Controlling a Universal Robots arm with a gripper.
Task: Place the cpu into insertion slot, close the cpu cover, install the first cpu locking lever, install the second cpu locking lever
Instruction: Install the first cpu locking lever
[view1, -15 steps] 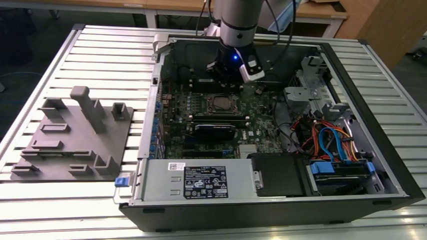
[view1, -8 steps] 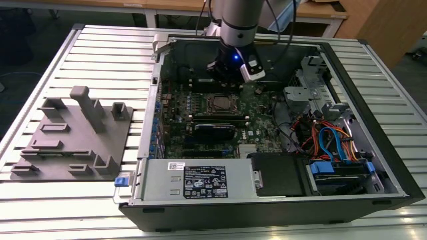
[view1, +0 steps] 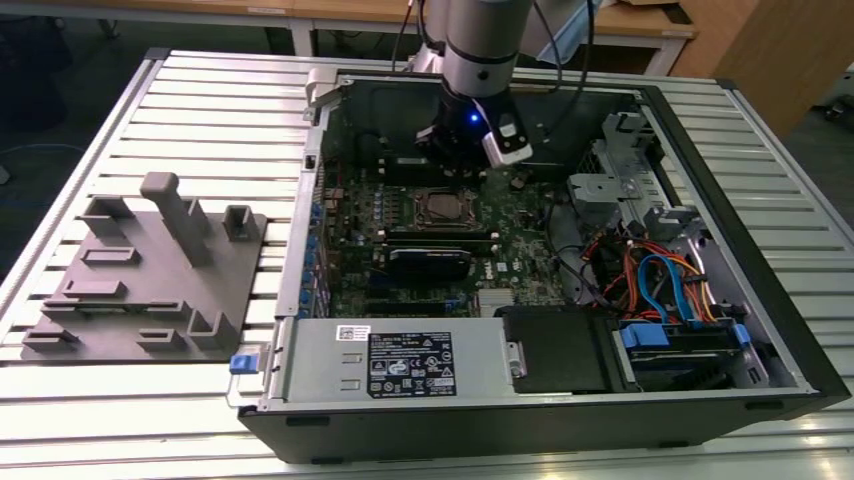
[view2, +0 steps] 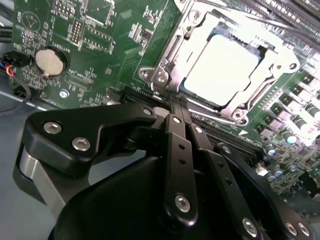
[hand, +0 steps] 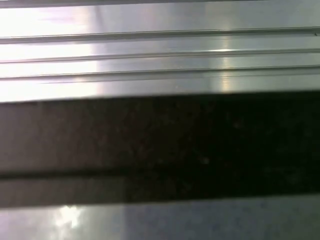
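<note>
- cpu (view2: 225, 65) is already down in the insertion slot (view1: 437, 207), flat and square with a pale, shiny metal top that glares under the light.
- cpu cover (view2: 280, 62) looks lowered over it: a thin silver stamped frame hugging the chip's edges, with the chip showing through the cut-out centre.
- So by my read the first two steps are done and the locking lever part is the one in hand. A thin metal rod (view2: 170, 50) runs along one side of the insertion slot, and I can't tell whether it's hooked down or not.
- pincer (view2: 173, 105) is just beside a corner of the insertion slot. Its black fingers are pressed together, and I can't make out anything between them.
- My guess is the lever job calls for a firm push down plus a small sideways nudge to tuck the springy wire under its catch. The closed tip has to stay on that skinny rod and not skid onto the board.
- motherboard (view2: 100, 45) around the insertion slot is matte green and bristling with tiny parts, and a round silver coin battery (view2: 51, 61) sits well away from the slot.
- The open computer case (view1: 747, 300) holding the slot rests on a ribbed aluminium table (view1: 200, 90), and a grey moulded fixture (view1: 147, 270) sits well apart from the slot, outside the case.
</note>
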